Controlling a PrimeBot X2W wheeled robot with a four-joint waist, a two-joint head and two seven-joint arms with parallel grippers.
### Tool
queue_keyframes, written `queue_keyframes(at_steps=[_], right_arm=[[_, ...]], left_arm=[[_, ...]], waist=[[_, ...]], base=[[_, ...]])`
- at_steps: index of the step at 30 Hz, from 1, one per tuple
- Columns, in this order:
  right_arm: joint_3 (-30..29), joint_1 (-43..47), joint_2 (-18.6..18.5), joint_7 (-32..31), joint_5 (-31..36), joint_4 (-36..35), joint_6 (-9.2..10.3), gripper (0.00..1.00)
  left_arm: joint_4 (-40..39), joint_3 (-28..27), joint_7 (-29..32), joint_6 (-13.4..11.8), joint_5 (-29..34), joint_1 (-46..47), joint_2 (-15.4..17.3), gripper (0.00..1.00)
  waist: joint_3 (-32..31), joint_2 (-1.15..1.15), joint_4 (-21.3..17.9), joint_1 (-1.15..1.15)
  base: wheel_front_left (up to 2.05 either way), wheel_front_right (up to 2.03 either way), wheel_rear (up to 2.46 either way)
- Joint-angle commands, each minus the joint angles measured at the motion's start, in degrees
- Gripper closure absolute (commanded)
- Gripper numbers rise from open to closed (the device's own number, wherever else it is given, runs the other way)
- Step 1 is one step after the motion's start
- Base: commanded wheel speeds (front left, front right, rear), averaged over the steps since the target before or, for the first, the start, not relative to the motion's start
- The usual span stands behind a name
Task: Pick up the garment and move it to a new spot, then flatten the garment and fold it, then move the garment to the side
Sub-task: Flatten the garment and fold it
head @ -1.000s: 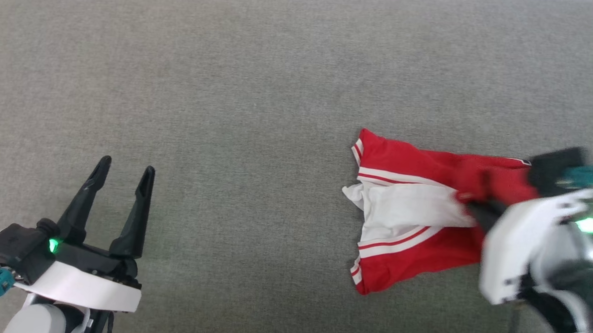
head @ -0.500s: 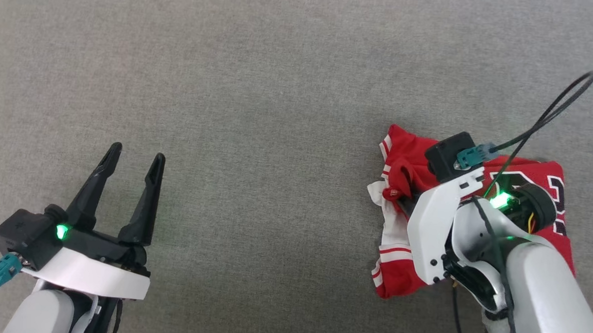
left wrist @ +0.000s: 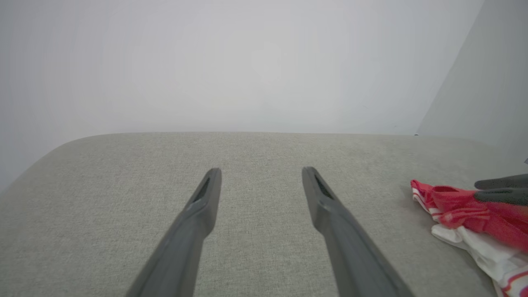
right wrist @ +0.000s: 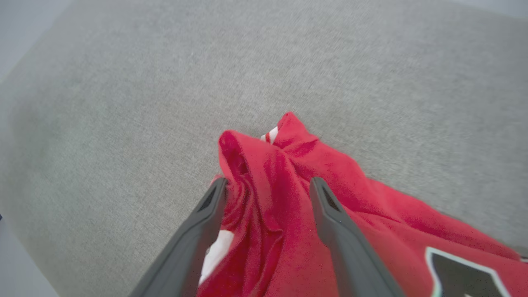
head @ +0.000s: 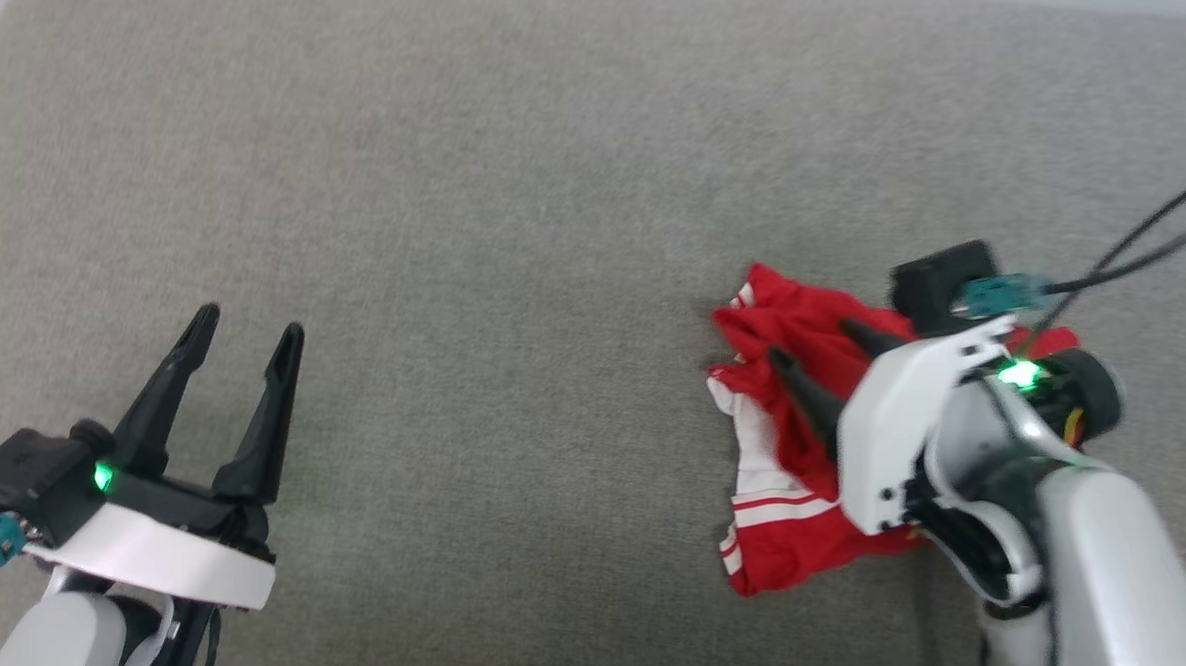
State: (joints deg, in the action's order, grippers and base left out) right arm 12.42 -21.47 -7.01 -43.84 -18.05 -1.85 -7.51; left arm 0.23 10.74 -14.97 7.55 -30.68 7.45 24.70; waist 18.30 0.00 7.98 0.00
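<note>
A grey woven upholstered surface (head: 520,170) lies evenly lit in the head view, its rounded corner at 10 o'clock, while in the left wrist view a plain pale wall (left wrist: 247,62) rises behind its far edge at 12 o'clock, meeting a greyer wall (left wrist: 491,82) at 2 o'clock.

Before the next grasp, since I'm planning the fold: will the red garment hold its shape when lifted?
Probably not: the garment lies bunched in soft ridges between the right gripper's open fingers, so expect sagging. Likely light; its thin layers crumple softly.
</note>
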Motion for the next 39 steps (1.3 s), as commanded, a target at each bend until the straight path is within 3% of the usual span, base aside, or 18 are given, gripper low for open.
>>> queue_keyframes(at_steps=[1,4,7,13,17,22,26,39], right_arm=[[-0.86,0.84,-0.28,0.21,-0.76,-1.06,0.05,0.00],[-3.66,1.52,-2.23,1.26,-2.78,-3.77,0.05,0.00],[-5.78,1.62,-3.75,6.24,-3.73,-3.37,0.05,0.00],[-7.90,3.50,-8.61,27.55,-2.39,2.95,0.03,0.00],[-8.63,5.45,-8.19,39.48,-2.05,7.93,0.05,0.00],[-8.80,7.31,-6.12,49.52,-1.23,11.86,0.04,0.00],[-9.03,9.41,-4.77,53.94,-0.05,12.97,0.04,0.00],[-11.37,17.47,-2.34,54.84,1.42,9.93,0.04,0.00]], left_arm=[[0.30,-0.46,-0.29,-0.13,0.19,-1.00,0.17,0.00],[1.06,-1.11,-0.28,-0.14,0.20,-2.08,0.13,0.00],[1.80,-0.97,-0.28,-0.14,-0.62,-2.66,-0.18,0.00],[5.65,0.88,-0.29,-0.14,-2.15,-1.86,0.34,0.00],[8.70,-0.44,-0.29,-0.13,-3.00,-2.26,0.45,0.00],[10.10,-4.06,-0.29,-0.13,-2.48,-4.61,0.02,0.00],[9.63,-6.93,-0.29,-0.13,-1.66,-6.73,-0.90,0.00],[2.16,-15.62,-0.28,-0.13,1.90,-17.51,-5.36,0.00]], waist=[[-1.41,0.00,-1.17,0.00],[-3.27,0.00,-2.80,0.00],[-4.29,0.00,-3.96,0.00],[-6.02,0.00,-5.08,0.00],[-7.59,0.00,-6.17,0.00],[-9.51,0.00,-7.70,0.00],[-10.90,0.00,-8.02,0.00],[-13.65,0.00,-7.84,0.00]], base=[[0.00,0.00,0.00],[0.00,0.00,0.00],[0.00,0.00,0.00],[0.00,0.00,0.00],[0.00,0.00,0.00],[0.00,0.00,0.00],[0.00,0.00,0.00],[0.00,0.00,0.00]])
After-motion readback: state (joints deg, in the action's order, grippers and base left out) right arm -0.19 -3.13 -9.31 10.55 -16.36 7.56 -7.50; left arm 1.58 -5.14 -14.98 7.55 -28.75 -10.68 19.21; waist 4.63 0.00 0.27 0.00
